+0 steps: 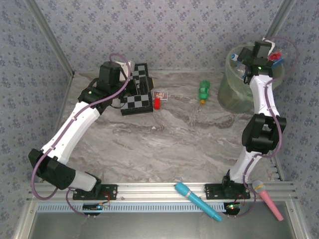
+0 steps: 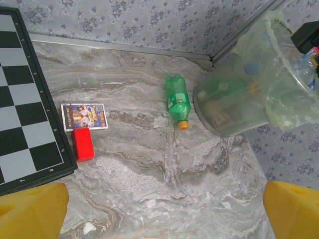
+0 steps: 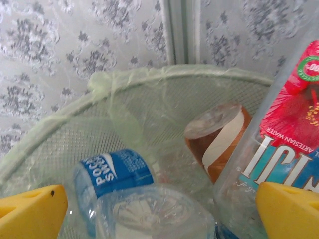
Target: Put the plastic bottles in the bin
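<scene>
One green soda bottle (image 1: 204, 91) (image 2: 177, 102) lies on its side on the marble table, orange cap toward the near side, just left of the bin (image 1: 234, 97) (image 2: 234, 99). My left gripper (image 2: 164, 211) hovers open over the chessboard, well short of the green bottle. Over the bin's mouth my right gripper (image 3: 162, 211) stands open, holding nothing. Inside the bag-lined bin (image 3: 149, 79) lie a blue-labelled clear bottle (image 3: 112, 172), a clear bottle bottom-up (image 3: 154, 211), a brownish-orange one (image 3: 219, 137) and a tall clear bottle with a red flower label (image 3: 286, 134) (image 1: 275, 59).
A folded chessboard (image 1: 139, 97) (image 2: 25, 99) lies at the back left with a small card box (image 1: 160, 95) (image 2: 83, 116) and a red block (image 1: 157, 103) (image 2: 82, 144) beside it. On the near rail rest a blue microphone stick (image 1: 197, 200) and a pink one (image 1: 267, 199).
</scene>
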You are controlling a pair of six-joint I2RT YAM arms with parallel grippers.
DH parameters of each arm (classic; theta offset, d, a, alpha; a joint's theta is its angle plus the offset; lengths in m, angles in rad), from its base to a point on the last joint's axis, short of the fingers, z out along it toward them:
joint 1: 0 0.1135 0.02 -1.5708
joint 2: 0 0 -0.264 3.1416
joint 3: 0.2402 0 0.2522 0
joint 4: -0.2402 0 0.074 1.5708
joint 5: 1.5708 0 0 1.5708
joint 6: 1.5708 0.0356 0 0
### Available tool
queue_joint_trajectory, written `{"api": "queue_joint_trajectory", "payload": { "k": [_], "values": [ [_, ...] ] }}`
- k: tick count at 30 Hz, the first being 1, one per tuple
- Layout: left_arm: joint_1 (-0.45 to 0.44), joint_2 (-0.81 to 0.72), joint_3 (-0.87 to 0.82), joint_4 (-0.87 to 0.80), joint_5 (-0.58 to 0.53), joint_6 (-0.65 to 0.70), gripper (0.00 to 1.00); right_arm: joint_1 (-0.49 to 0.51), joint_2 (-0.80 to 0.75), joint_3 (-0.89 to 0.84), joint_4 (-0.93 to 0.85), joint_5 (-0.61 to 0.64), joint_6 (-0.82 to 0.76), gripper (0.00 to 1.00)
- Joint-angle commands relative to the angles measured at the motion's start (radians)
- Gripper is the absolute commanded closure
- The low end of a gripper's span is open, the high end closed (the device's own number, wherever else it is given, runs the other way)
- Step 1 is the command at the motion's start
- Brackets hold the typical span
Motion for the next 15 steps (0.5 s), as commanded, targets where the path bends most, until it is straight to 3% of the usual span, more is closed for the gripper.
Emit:
{"api": "queue_joint_trajectory", "payload": {
  "k": [1,15],
  "values": [
    [-0.018,0.022,0.064,-0.062,-0.026,0.005,0.00,-0.025,-0.040,-0.025,0.105,-0.038,-0.020,0.00],
    [-0.058,0.052,0.120,-0.101,-0.047,0.025,0.00,0.028,-0.110,-0.027,0.068,-0.099,-0.022,0.00]
  ]
}}
